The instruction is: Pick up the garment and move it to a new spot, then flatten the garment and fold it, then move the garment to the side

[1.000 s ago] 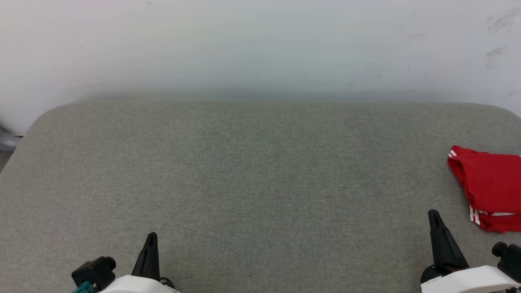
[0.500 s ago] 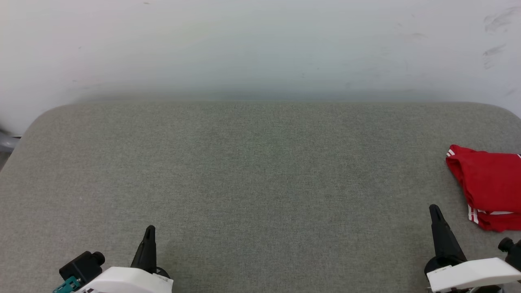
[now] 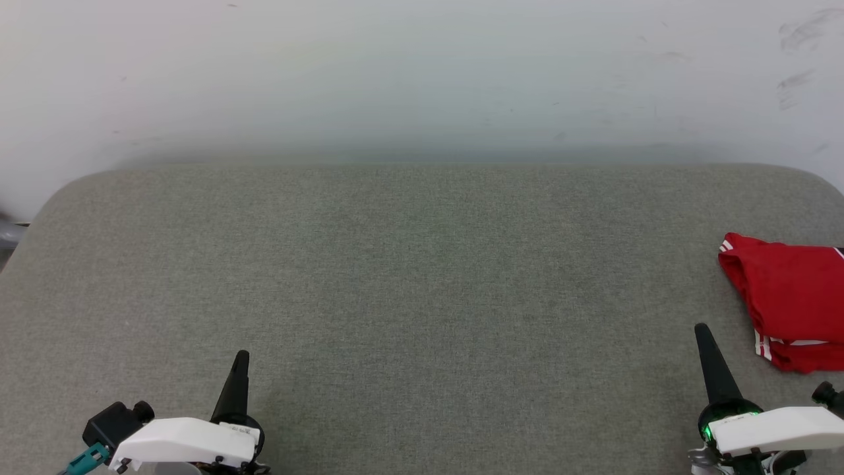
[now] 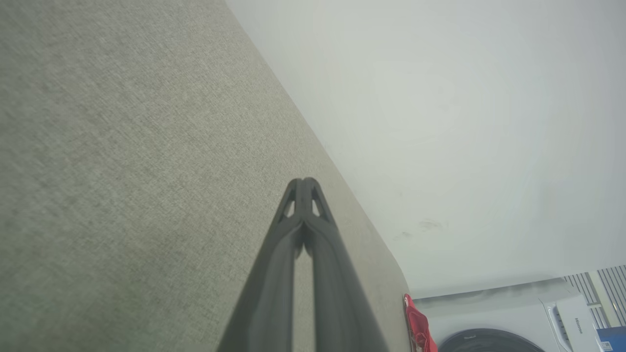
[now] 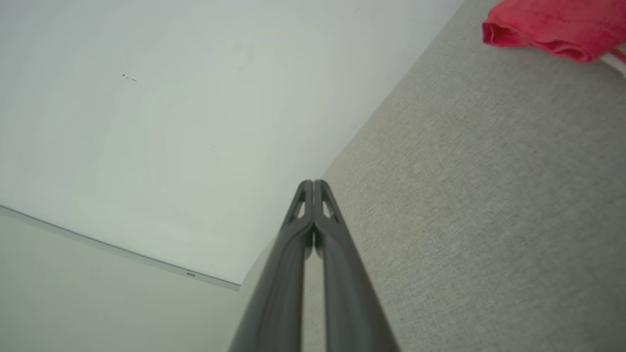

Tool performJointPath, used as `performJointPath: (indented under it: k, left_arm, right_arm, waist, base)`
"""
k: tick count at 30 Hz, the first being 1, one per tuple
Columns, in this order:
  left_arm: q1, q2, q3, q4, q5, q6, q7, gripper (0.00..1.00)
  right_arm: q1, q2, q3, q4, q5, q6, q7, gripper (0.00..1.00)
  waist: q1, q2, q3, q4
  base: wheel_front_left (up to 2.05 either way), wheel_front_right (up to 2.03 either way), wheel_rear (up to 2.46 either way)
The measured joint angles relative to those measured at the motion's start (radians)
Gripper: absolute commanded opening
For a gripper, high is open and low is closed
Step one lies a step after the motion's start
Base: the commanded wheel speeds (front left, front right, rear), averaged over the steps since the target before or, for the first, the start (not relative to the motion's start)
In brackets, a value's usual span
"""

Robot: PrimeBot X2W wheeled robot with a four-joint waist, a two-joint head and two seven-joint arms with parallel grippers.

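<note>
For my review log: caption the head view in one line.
Red striped-trim garment at the grey table's right side; left gripper and right gripper shut, empty, at the near edge.

You're in a laundry room: past your left claw (image 4: 304, 182), beyond the grey padded table (image 4: 122, 146), stands a white front-loading washing machine (image 4: 499, 310).

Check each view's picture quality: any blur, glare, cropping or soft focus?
Head view: even soft light, no glare, weave sharp, garment cut by the right edge. Left wrist view: padded surface smeared at frame left, left pincer crisp. Right wrist view: garment soft and washed pink, right pincer sharp.
</note>
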Motion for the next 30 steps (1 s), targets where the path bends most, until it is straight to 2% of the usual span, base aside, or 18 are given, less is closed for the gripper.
performJointPath:
  k: [30]
  left_arm:
    - [-0.051,-0.003,0.036,0.017,-0.3,-0.032,0.072,0.0]
  right_arm:
    - [-0.056,0.0,-0.015,0.044,0.293,0.0,0.065,0.0]
  waist:
    - [0.0,0.0,0.001,-0.01]
  base:
    - [0.0,0.0,0.0]
